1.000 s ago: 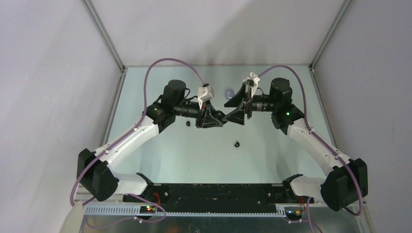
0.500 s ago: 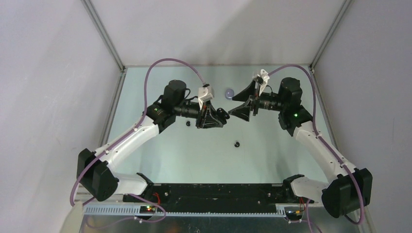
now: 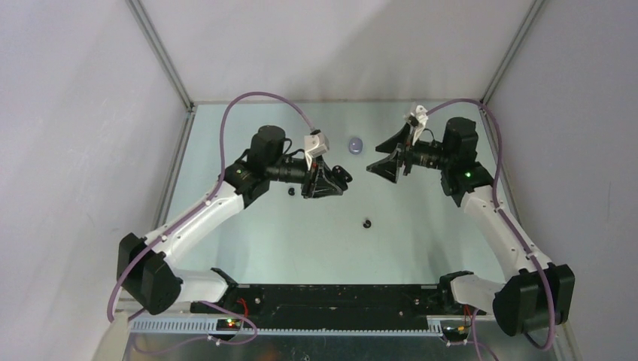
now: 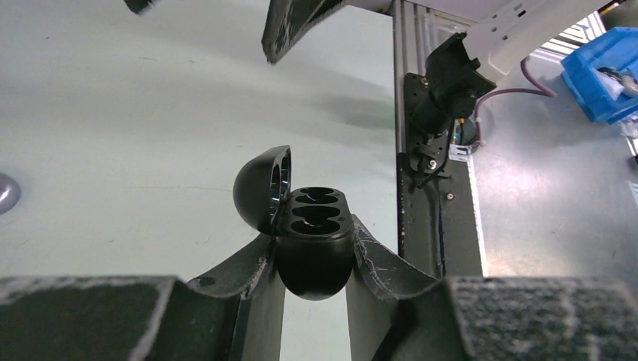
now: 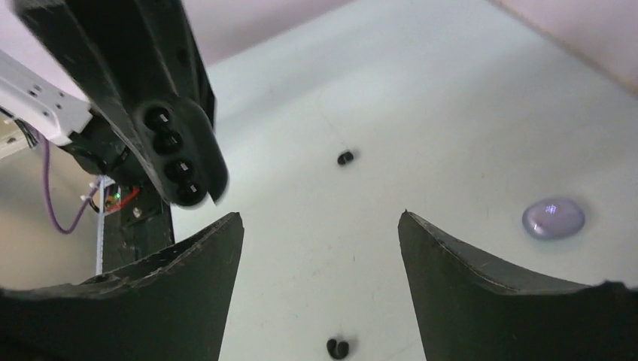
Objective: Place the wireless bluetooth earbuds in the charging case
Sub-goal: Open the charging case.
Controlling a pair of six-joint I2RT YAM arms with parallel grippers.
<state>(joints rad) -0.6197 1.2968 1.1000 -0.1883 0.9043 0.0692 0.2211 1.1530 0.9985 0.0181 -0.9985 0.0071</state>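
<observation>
Your left fingers (image 3: 335, 183) are closed tight on the black charging case (image 4: 312, 259), and its lid (image 4: 259, 188) is swung open to one side. The two wells are empty. Your right fingers (image 3: 378, 164) are spread wide with nothing between them, at 3 o'clock of the case and apart from it. On the table (image 3: 421, 241), one black earbud (image 3: 291, 192) lies at 9 o'clock of the case and another earbud (image 3: 367, 222) at 5 o'clock. A pale purple rounded thing (image 3: 355, 144) lies at 1 o'clock.

Glossy black charging case (image 4: 312, 259) in the left gripper (image 4: 312, 235), whose fingers are matte black. Around the right gripper (image 5: 320, 214): two black earbuds (image 5: 345, 158), a pale mint table (image 5: 451, 90) and a glossy lilac pebble-shaped object (image 5: 553, 218).
</observation>
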